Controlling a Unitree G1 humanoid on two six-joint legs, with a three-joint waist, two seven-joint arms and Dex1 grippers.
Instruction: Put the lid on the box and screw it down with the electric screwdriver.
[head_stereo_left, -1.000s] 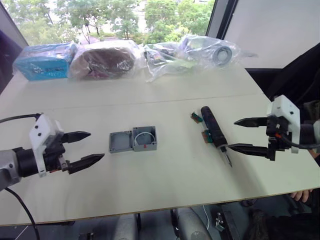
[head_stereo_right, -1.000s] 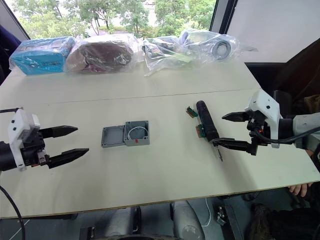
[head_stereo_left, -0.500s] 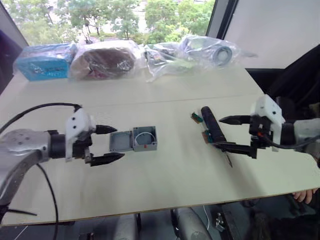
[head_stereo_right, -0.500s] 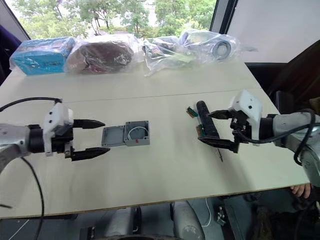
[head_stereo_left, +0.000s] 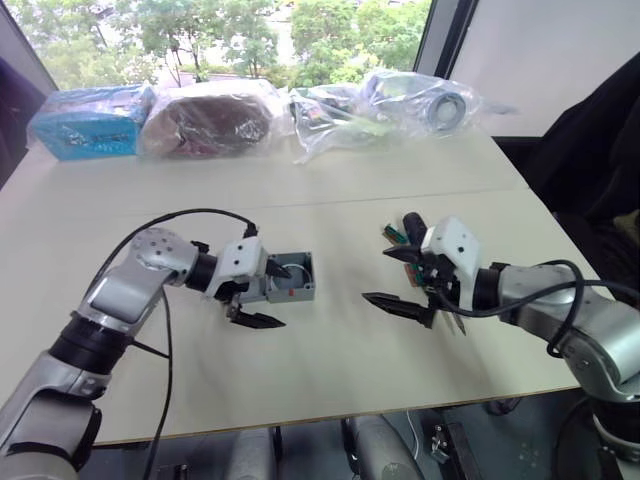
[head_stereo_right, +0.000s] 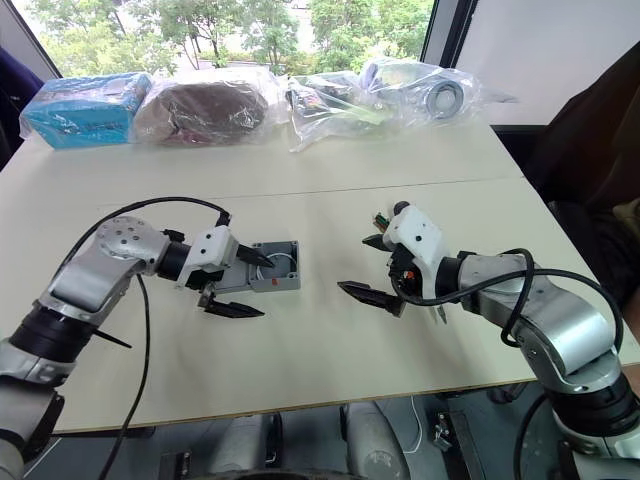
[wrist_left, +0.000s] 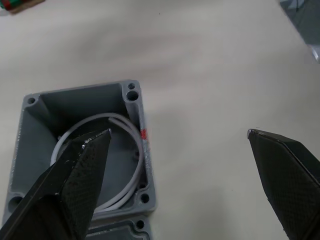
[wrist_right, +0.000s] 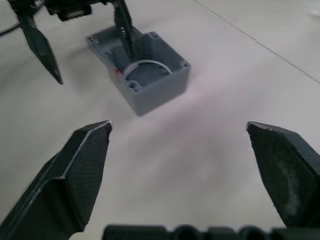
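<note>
Box sits open-topped, left of centre in the right eye frame, on the pale table; white ring inside, red mark on its near side; lid lies flat against the box's left edge, mostly covered by the left claw in the head views, a strip of it shows in the left wrist view; left claw released, spread wide, one finger tip over the box's open top, the other over bare table just in front of the box; not gripping anything; right claw right of centre, also released and spread wide, fingers pointing left toward the box, lower finger low over bare table, upper finger by the small green-brown pieces; screwdriver lies on the table behind the right claw, largely hidden by it, only its black far end clear; whether the claw touches it I cannot tell; open tabletop between box and right claw, and a broad bare band along the near table edge at frame bottom; seam line crosses the table behind the box; far edge at top of frame lined with plastic-wrapped bundles, a blue pack at upper left, clear bags at upper centre-right, all well apart from the box.
</note>
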